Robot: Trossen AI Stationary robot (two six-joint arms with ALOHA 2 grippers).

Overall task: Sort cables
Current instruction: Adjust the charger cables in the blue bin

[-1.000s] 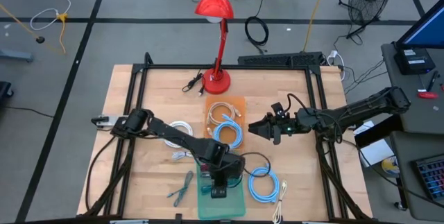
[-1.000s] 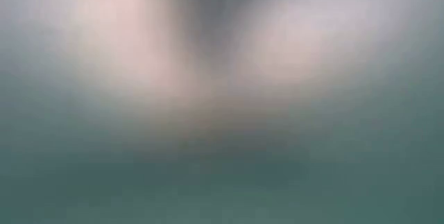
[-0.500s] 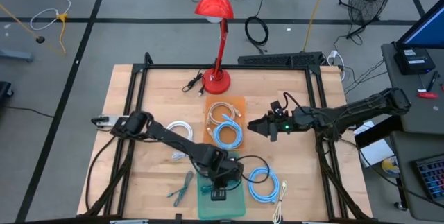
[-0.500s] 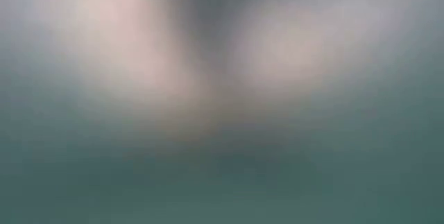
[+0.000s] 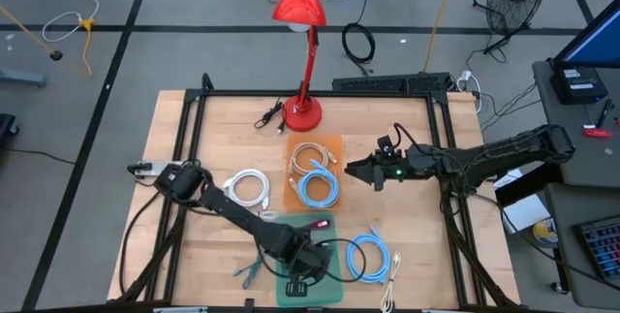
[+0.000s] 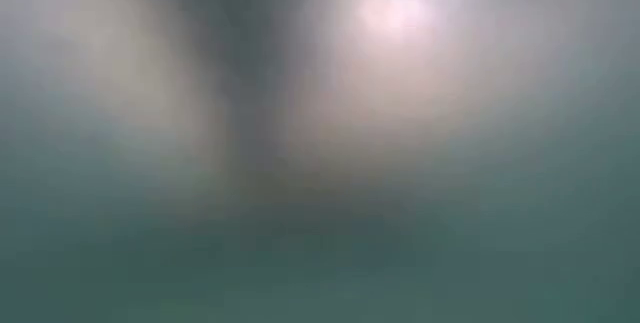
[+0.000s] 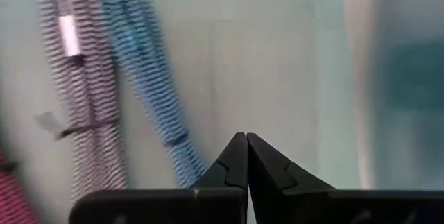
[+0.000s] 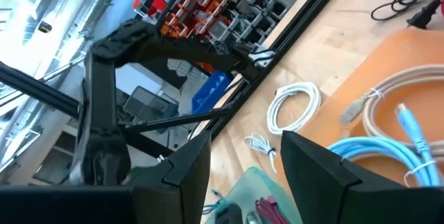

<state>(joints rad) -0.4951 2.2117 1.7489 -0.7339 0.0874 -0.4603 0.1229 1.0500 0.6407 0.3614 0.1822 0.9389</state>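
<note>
The left gripper (image 5: 302, 284) hung over the green mat (image 5: 329, 226) at the surface's (image 5: 174, 255) near edge, fingers (image 7: 239, 161) pressed together and empty, with a grey cable (image 7: 80, 113) and a blue cable (image 7: 149, 92) lying on the mat just ahead of them. The right gripper (image 5: 356, 170) waited beside the orange mat (image 5: 334, 143), fingers (image 8: 191, 161) spread. Beige (image 5: 308, 153) and light-blue (image 5: 317, 187) coils lay on that mat, a white coil (image 5: 248, 187) and another light-blue coil (image 5: 372, 255) on the bare wood.
</note>
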